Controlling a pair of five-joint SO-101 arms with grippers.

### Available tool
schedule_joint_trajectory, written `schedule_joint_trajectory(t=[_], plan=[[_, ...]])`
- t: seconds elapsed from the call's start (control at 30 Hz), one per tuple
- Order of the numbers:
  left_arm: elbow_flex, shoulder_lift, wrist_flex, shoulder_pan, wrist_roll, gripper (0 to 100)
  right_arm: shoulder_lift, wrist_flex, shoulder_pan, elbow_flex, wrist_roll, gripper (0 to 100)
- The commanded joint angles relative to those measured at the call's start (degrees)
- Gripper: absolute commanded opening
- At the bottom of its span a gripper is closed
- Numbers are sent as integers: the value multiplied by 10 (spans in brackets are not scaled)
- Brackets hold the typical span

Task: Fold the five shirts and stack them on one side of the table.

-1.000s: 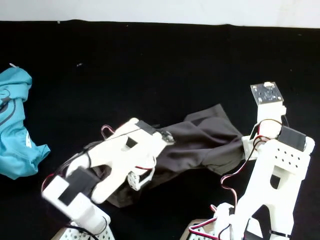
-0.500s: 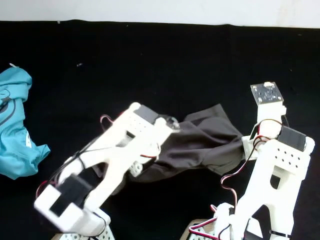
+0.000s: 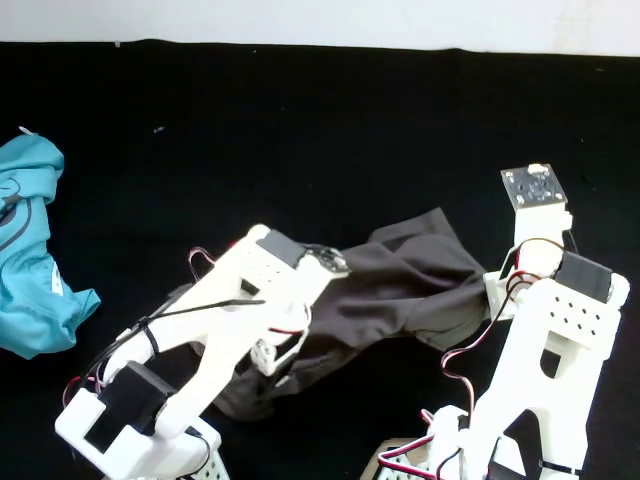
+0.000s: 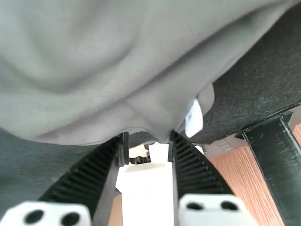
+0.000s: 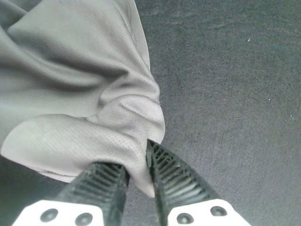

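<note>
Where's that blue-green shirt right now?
In the high view, the teal shirt lies crumpled at the left edge of the table, apart from the grey shirt.

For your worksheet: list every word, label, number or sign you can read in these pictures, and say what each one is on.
No text can be read in any view.
White tag on the grey shirt: too blurred to read.
Dark marking on the teal shirt: too small to tell whether it is lettering.

The grey shirt (image 5: 70, 70) is matt, finely meshed cloth, and the table cover (image 5: 225, 70) is rough dark felt.
</note>
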Motion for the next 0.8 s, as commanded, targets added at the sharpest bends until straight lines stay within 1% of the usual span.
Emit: schedule_joint_trajectory(t=[0.0, 0.17, 0.3, 0.33, 0.5, 0.63, 0.77], plan=[[13, -21, -11, 0, 0, 153, -9, -6, -7, -1, -4, 6], [51, -21, -62, 4, 4, 155, -9, -6, -7, -1, -4, 6], [54, -27, -66, 4, 4, 155, -9, -3, -7, -1, -5, 6], [51, -28, -60, 4, 4, 155, -9, -3, -7, -1, -5, 6], [-38, -53, 33, 3, 4, 155, -9, -4, -7, -1, -4, 6], [-38, -58, 54, 7, 4, 155, -9, -5, -7, -1, -4, 6], [-6, -58, 53, 58, 4, 155, -9, -6, -7, -1, -4, 6]])
